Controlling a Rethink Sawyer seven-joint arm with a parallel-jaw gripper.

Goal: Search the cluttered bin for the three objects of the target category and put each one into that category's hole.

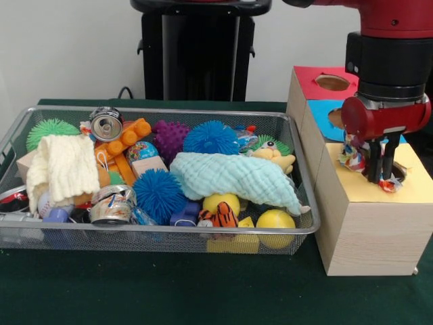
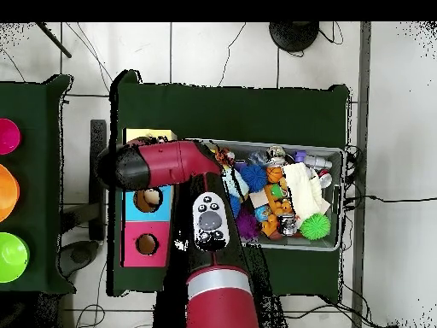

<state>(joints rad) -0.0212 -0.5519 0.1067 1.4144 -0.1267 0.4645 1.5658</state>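
Observation:
My gripper hangs over the round hole in the yellow top of the wooden box, right of the bin. Its fingers stand close together, shut on a crumpled colourful wrapper at their tips. More crumpled wrapper shows just left of the fingers. The wire bin is heaped with toys, cans and cloths. In the overhead view the red arm covers the gripper above the box's yellow part.
Behind the yellow part lie a blue section and a red section, each with a hole. The bin holds spiky balls, crushed cans, a mint cloth, a cream cloth and yellow balls.

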